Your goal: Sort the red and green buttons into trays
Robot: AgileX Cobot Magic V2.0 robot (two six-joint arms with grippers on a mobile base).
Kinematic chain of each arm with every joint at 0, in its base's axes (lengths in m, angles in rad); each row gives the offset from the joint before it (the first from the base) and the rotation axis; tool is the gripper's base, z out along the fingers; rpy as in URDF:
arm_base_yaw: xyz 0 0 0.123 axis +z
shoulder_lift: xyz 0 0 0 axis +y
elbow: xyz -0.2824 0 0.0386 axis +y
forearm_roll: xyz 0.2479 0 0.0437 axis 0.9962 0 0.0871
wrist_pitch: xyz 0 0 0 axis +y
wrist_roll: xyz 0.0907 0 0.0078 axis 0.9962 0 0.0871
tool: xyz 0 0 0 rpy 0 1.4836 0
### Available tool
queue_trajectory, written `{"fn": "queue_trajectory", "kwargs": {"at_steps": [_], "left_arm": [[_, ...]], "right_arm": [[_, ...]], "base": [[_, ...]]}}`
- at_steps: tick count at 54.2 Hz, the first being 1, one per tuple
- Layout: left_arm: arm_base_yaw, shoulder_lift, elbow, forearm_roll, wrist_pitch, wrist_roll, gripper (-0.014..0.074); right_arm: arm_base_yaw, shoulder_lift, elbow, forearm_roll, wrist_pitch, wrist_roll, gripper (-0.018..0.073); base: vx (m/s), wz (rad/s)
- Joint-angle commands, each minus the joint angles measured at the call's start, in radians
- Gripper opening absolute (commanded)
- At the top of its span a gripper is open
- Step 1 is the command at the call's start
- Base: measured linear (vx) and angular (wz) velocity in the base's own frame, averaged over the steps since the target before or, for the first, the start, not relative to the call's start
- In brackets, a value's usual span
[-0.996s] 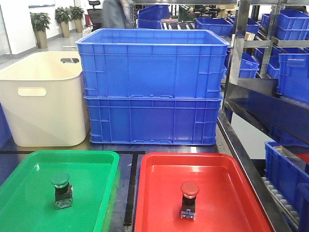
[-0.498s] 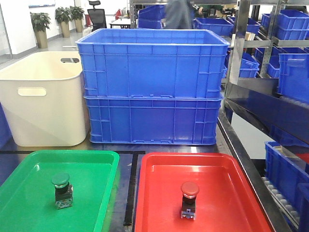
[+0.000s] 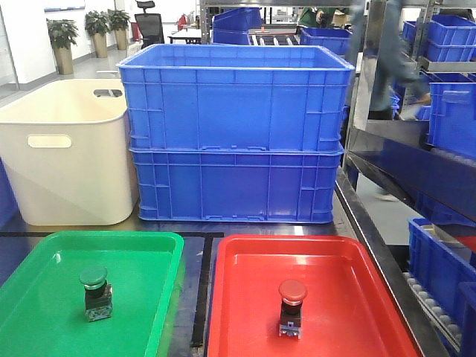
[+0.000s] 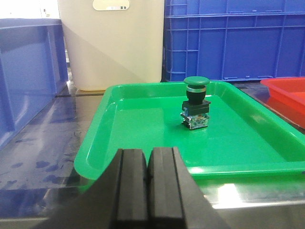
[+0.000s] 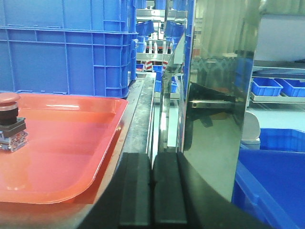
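Plastic dominates: two glossy, shallow rectangular trays with rounded corners lie side by side on the dark, reflective table (image 3: 199, 297), the green tray (image 3: 44, 260) at 7 o'clock in the front view and the red tray (image 3: 357, 297) at 5 o'clock. The green button (image 3: 94, 291), a rounded mushroom cap on a dark metallic switch body, stands upright near the middle of the green tray. The red button (image 3: 291, 307), of the same build, stands upright in the red tray. Beyond them, at 12 o'clock, two ribbed blue crates (image 3: 235, 134) are stacked, with a smooth cream tub (image 3: 67, 156) at 10 o'clock, its wall pierced by a slot handle. Metal shelving with more blue bins rises at 3 o'clock.

The left claw (image 4: 147, 186) sits low and level before the near rim of the green tray, its black ridged pads pressed together with nothing between them. The right claw (image 5: 152, 191) hangs just beside the red tray's right edge, likewise closed and empty, pointing along the table edge.
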Motion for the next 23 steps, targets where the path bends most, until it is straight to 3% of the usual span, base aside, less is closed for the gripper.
{"fn": "queue_trajectory", "kwargs": {"at_steps": [1, 23], "left_arm": [[-0.001, 0.006, -0.020, 0.000, -0.080, -0.006, -0.0006], [-0.001, 0.006, -0.020, 0.000, -0.080, -0.006, -0.0006]], "right_arm": [[-0.007, -0.012, 0.013, -0.009, -0.075, -0.002, -0.0012], [-0.007, -0.012, 0.013, -0.009, -0.075, -0.002, -0.0012]], "base": [[0.00, 0.00], [0.00, 0.00]]}}
